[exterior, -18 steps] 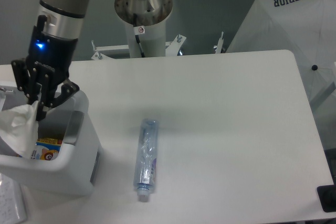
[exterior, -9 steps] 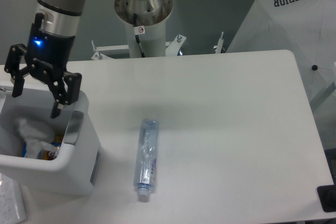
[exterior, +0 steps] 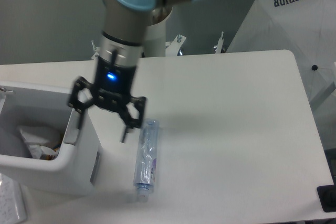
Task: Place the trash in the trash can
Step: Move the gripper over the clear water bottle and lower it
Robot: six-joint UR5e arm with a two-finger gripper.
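A flattened clear plastic bottle [exterior: 146, 160] with a blue-purple label and white cap lies lengthwise on the white table, cap toward the front edge. My gripper [exterior: 102, 127] hangs open with nothing between its fingers, just left of the bottle's upper end and beside the right wall of the trash can [exterior: 79, 169]. The white bin stands at the left edge. A crumpled clear wrapper [exterior: 38, 136] lies inside it with other scraps.
A white folded umbrella marked SUPERIOR [exterior: 294, 30] stands past the table's back right corner. The robot's white base column [exterior: 147, 30] rises behind the table. A dark object [exterior: 328, 198] sits at the table's front right corner.
The gripper opened over the bin and dropped the wrapper inside, then swung right and down, out of the bin, to the bottle's left side. The bottle has not moved.
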